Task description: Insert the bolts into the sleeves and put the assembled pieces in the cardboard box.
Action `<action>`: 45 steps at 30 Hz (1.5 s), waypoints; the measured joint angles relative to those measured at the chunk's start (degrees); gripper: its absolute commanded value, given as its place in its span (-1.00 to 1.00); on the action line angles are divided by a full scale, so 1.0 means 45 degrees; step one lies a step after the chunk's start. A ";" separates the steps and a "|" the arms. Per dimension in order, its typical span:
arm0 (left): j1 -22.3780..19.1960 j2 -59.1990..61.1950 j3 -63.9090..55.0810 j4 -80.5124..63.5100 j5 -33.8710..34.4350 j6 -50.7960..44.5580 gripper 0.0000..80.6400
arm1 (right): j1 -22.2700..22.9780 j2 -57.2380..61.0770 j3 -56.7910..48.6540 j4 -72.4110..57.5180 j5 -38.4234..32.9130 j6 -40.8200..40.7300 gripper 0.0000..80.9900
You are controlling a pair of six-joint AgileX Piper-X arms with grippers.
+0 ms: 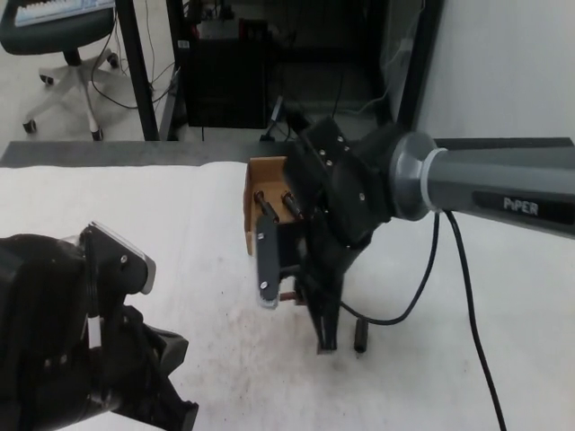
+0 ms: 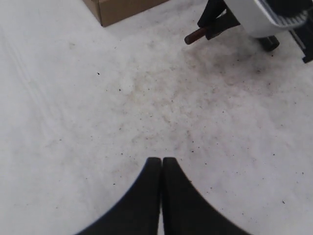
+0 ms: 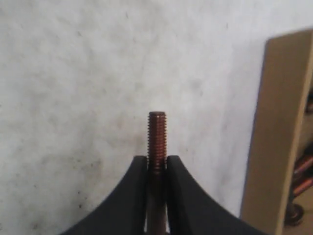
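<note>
Your right fingers (image 3: pixel 137 196) clamp a threaded bolt (image 3: pixel 157 132).
Its tip juts past them, cardboard box (image 3: pixel 274 122) just beside; your left fingers (image 2: pixel 146 196) press together, empty, over the desk (image 2: pixel 98 122).

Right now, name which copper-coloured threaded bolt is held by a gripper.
The copper-coloured bolt clamped in the black right gripper, threaded tip poking out; the other bolts lie inside the brown cardboard box.

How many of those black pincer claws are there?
2. The left gripper is shut over bare white cloth; the right gripper is shut on a bolt beside the cardboard box.
</note>
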State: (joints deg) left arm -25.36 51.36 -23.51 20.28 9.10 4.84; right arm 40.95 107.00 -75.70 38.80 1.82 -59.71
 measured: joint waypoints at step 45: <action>0.0000 -0.0024 0.0000 -0.0039 -0.0013 0.0344 -0.99 | 0.1434 -0.0383 0.1826 0.0552 -0.2160 0.0146 -0.06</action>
State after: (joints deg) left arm -25.36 51.25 -23.51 20.10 9.04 6.39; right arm 47.40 105.28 -67.48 41.29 -7.90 -59.05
